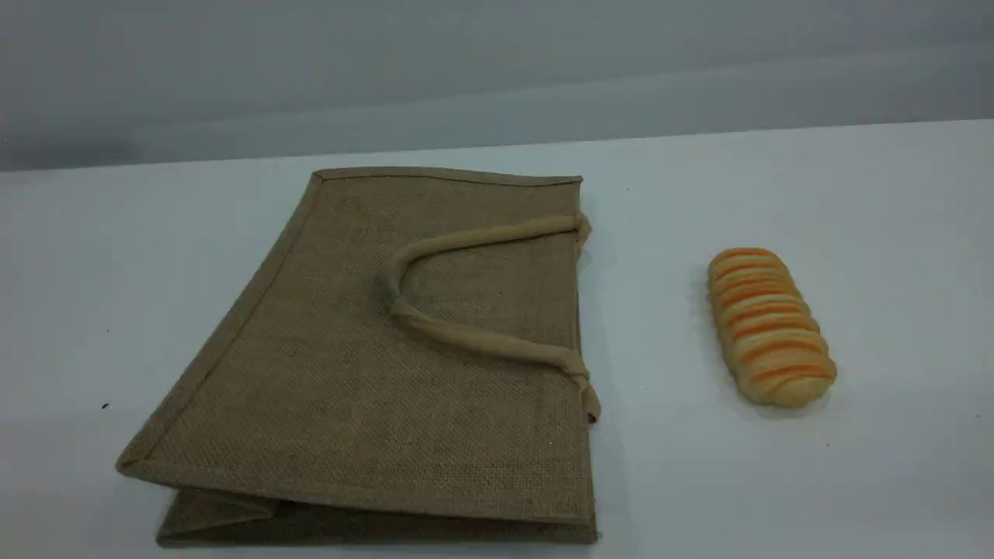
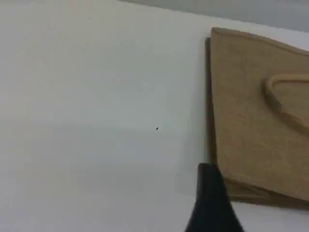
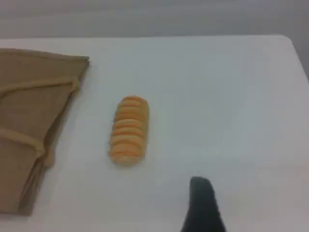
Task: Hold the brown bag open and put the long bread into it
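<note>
The brown bag (image 1: 388, 373) lies flat and closed on the white table, its mouth edge facing right. One beige handle (image 1: 466, 338) is folded back over its top face. The long bread (image 1: 769, 326) lies on the table to the right of the bag, a gap between them. Neither arm shows in the scene view. In the left wrist view one dark fingertip (image 2: 210, 193) hovers by the brown bag's (image 2: 256, 121) corner, holding nothing. In the right wrist view one dark fingertip (image 3: 202, 203) stands nearer the camera than the long bread (image 3: 129, 129), apart from it; the brown bag (image 3: 29, 121) lies at left.
The white table (image 1: 854, 481) has its far edge against a grey wall (image 1: 497, 70). In the right wrist view the table's corner (image 3: 285, 41) shows at top right.
</note>
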